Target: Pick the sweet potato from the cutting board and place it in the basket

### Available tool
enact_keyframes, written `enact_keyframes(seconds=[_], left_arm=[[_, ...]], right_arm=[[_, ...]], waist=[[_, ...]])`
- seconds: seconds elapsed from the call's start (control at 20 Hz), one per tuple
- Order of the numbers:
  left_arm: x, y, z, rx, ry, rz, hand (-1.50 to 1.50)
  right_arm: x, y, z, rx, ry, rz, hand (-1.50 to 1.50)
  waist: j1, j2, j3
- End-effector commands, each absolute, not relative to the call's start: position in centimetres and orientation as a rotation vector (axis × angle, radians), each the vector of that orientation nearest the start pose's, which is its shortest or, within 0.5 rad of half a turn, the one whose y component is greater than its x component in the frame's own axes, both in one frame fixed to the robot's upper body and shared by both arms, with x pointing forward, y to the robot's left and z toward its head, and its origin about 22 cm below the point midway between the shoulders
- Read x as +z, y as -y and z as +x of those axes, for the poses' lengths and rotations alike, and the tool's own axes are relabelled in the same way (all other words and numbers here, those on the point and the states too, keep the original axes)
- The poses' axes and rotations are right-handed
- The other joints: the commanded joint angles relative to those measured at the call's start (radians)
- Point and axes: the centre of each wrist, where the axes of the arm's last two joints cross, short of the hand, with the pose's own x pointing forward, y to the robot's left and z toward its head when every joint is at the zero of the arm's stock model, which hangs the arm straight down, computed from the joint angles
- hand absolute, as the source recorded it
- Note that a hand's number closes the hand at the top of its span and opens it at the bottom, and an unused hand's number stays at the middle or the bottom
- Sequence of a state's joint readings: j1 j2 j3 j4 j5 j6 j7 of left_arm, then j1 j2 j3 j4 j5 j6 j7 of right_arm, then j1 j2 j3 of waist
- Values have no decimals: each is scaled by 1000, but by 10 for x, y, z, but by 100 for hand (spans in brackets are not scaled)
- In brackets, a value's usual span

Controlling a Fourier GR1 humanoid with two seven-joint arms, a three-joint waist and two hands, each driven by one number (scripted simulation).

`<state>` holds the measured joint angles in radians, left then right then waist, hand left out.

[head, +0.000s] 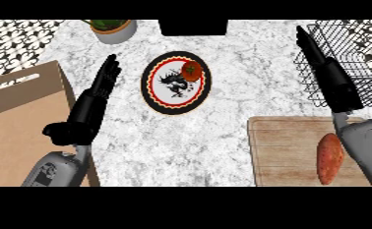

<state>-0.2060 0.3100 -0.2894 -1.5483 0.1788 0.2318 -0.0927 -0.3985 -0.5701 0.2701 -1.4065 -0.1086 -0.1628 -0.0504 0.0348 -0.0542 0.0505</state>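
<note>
An orange-red sweet potato [329, 158] lies on the wooden cutting board [283, 149] at the lower right. The black wire basket [347, 41] stands at the upper right edge. My right hand [330, 75] is stretched out with straight fingers, above the board and over the basket's left side, holding nothing; its forearm passes right beside the sweet potato. My left hand [91, 105] rests open at the left with fingers pointing up, far from the board.
A round plate [173, 83] with a red rim and a black pattern holds a tomato [191, 70] at the centre. A potted plant [112, 28] stands at the upper left. A brown cardboard box lies at the left edge. A black block [193, 26] sits at the top.
</note>
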Motion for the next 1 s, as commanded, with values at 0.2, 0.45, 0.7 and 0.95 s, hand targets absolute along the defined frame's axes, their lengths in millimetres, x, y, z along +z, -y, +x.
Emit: enact_keyframes(seconds=[0.2, 0.45, 0.7, 0.95], left_arm=[[-35, -260, 227, -47, 1236, 162, 0], [-41, -279, 197, -37, 1045, 158, 0], [-26, -297, 190, -14, 1016, 169, 0], [-17, -287, 183, -3, 1016, 173, 0]], right_arm=[[106, 289, 322, 108, 1936, 88, 150], [67, 242, 293, 315, 1896, 346, 150], [66, 241, 275, 422, 1824, 40, -150], [115, 314, 283, 707, 1680, -546, -150]], waist=[[-41, 67, -43], [-37, 61, -49], [-53, 49, -55], [-78, 43, -63]])
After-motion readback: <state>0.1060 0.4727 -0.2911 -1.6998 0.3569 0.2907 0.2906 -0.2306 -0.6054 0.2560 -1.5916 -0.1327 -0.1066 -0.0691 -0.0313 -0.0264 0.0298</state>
